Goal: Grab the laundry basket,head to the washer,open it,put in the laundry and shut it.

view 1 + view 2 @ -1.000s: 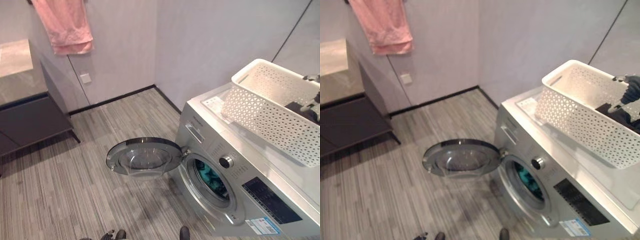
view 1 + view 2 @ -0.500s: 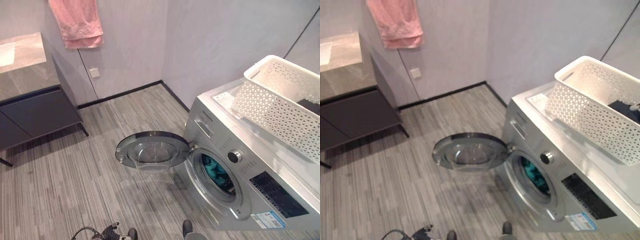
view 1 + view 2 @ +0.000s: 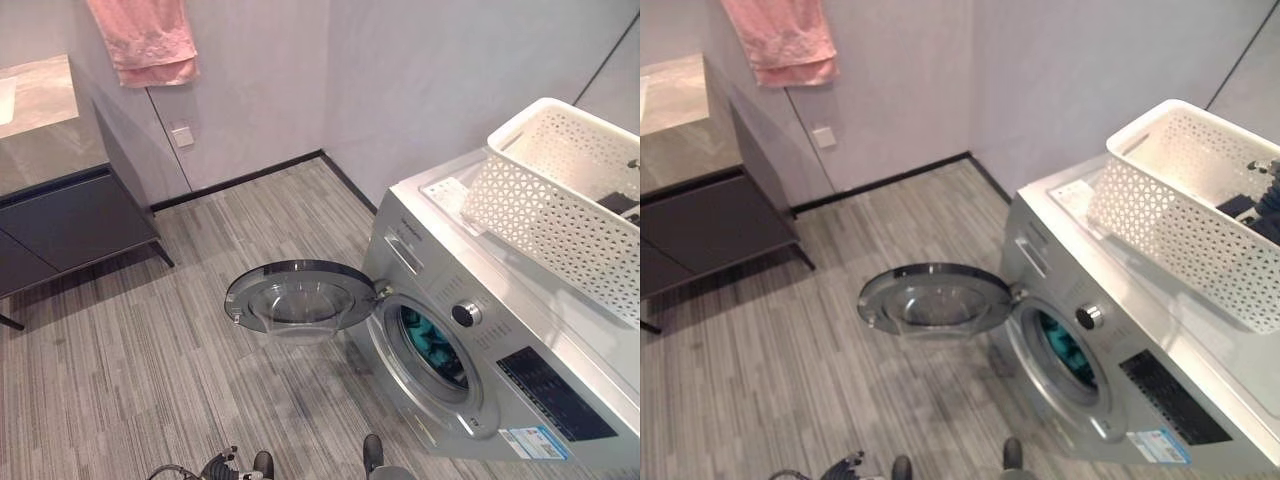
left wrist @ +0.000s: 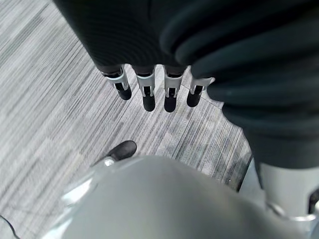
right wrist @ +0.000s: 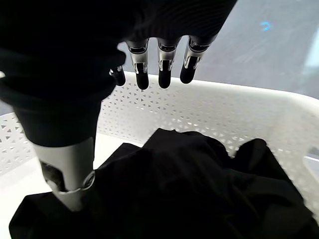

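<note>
The right hand [image 5: 149,64] hangs over the inside of the white perforated plastic laundry basket [image 3: 540,210], its fingers [image 5: 163,62] straight and relaxed in a row, its thumb reaching down toward the crumpled black garment [image 5: 189,194] that lies in the basket's bottom. Whether the thumb tip touches the cloth I cannot tell; nothing is gripped yet. The basket stands on top of the silver front-loading washing machine [image 3: 500,340], toward its back edge. The washer's round glass door [image 3: 295,297] is swung fully open over the grey striped plank floor [image 3: 150,330], and something teal [image 3: 430,345] already sits in the drum. The left hand [image 4: 154,84] hangs low, fingers straight and loosely spread above the floor, holding nothing.

The loading step appears to be in hand: basket delivered, door open, black laundry still to move. The next move likely calls for closing the right hand's fingers on the black garment, lifting it clear of the basket wall, and carrying it down and forward into the drum opening, then swinging the door shut.
</note>
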### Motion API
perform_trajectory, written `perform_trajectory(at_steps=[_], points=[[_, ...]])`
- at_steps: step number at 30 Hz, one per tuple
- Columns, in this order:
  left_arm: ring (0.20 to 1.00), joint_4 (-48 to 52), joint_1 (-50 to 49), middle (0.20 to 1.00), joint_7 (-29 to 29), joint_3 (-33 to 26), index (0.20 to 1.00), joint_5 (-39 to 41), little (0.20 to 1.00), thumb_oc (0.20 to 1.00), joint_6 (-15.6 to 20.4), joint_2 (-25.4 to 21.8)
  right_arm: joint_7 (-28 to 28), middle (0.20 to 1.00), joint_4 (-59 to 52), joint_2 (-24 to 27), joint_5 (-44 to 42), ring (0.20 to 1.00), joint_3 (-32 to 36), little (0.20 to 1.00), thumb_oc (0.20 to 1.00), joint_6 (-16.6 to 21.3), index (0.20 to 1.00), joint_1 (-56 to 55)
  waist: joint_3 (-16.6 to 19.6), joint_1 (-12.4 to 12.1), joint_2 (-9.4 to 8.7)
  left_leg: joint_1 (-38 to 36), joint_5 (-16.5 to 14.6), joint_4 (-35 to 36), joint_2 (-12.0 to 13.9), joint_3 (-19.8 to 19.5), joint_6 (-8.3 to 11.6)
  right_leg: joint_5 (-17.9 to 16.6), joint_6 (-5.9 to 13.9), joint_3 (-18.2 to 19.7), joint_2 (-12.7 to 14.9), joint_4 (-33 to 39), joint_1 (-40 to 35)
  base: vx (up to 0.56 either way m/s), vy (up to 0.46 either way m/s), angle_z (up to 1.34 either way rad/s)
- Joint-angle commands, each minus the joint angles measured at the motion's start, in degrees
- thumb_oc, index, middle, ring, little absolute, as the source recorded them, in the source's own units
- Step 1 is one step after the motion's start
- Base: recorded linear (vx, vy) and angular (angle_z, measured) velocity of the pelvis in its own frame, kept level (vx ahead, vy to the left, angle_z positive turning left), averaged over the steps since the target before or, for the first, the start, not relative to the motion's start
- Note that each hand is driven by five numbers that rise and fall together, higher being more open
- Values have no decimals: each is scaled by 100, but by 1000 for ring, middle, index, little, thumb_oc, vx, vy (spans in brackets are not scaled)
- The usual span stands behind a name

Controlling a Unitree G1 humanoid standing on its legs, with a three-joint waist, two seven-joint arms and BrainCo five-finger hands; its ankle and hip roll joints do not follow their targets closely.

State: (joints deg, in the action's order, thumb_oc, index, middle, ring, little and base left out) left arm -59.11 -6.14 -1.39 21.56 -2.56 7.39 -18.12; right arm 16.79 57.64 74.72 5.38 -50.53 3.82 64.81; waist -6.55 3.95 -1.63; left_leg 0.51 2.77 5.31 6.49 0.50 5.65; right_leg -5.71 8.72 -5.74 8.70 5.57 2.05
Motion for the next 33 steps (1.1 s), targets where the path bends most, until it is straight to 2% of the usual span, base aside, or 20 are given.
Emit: perform_trajectory(at_steps=[1,5,7,18,20,21,25,26,27,28,33], points=[[1000,-27,30,1000,-123,350,1000,26,1000,1000,139,-108,-47,1000,358,352,26,1000,-351,1000,1000,15,1000,492,12,-136,-287,-231,-514,-112,280,-474,93,120,290,263,297,-516,645,55,-77,31],[1000,-214,86,1000,-104,398,1000,12,1000,1000,130,-46,88,1000,640,336,153,1000,-473,1000,1000,30,1000,444,-7,-166,-201,-98,-338,-31,406,-492,203,241,226,160,209,-499,675,45,-64,7],[1000,-186,115,1000,-91,256,1000,173,1000,1000,115,-36,263,1000,518,528,294,1000,-475,1000,1000,41,1000,68,-79,-183,-137,84,-40,-31,548,-544,336,355,150,25,104,-537,745,64,-129,15],[1000,-17,216,1000,-121,244,1000,374,1000,1000,114,-5,714,1000,149,569,178,1000,-343,1000,1000,56,1000,-752,-275,-216,-46,281,393,-31,707,-604,461,497,50,-90,-61,-566,847,10,-61,8],[1000,-111,213,1000,-148,212,1000,373,1000,1000,117,-6,892,1000,65,626,153,1000,-438,1000,1000,41,1000,-804,-301,-228,-9,316,567,-31,734,-608,521,535,21,-116,-92,-590,870,12,-51,5],[1000,-201,181,1000,-203,235,1000,344,1000,1000,110,9,1188,1000,-223,643,76,1000,-637,1000,1000,9,1000,-807,-297,-232,-11,319,674,-31,781,-614,564,564,6,-130,-133,-592,861,26,-47,4],[1000,-151,157,1000,-239,230,1000,396,1000,1000,123,38,1462,1000,-510,674,-105,1000,-882,1000,1000,-27,1000,-760,-289,-224,-23,295,739,-31,824,-607,591,569,-3,-128,-166,-592,838,7,-12,1],[1000,-142,158,1000,-255,244,1000,408,1000,1000,124,64,1513,944,-526,661,-152,944,-924,944,944,-39,944,-764,-286,-216,-17,280,755,-31,835,-596,596,570,-7,-129,-176,-592,831,0,0,0],[1000,-139,165,1000,-270,259,1000,428,1000,1000,130,73,1568,460,-525,649,-201,460,-943,460,460,-56,460,-767,-284,-215,-16,268,779,-31,846,-592,603,574,-7,-134,-188,-595,827,0,0,0],[1000,-108,165,1000,-287,280,1000,442,1000,1000,128,67,1670,200,-674,680,-256,200,-1026,200,200,-90,200,-725,-281,-212,-20,257,791,-31,858,-586,607,578,-14,-134,-197,-597,823,0,0,0],[1000,-79,200,1000,-299,303,1000,465,1000,1000,125,102,1794,200,-839,695,-413,200,-1066,200,200,-117,200,-740,-262,-193,-24,220,823,-31,890,-582,627,585,-19,-128,-225,-566,760,0,0,0]])
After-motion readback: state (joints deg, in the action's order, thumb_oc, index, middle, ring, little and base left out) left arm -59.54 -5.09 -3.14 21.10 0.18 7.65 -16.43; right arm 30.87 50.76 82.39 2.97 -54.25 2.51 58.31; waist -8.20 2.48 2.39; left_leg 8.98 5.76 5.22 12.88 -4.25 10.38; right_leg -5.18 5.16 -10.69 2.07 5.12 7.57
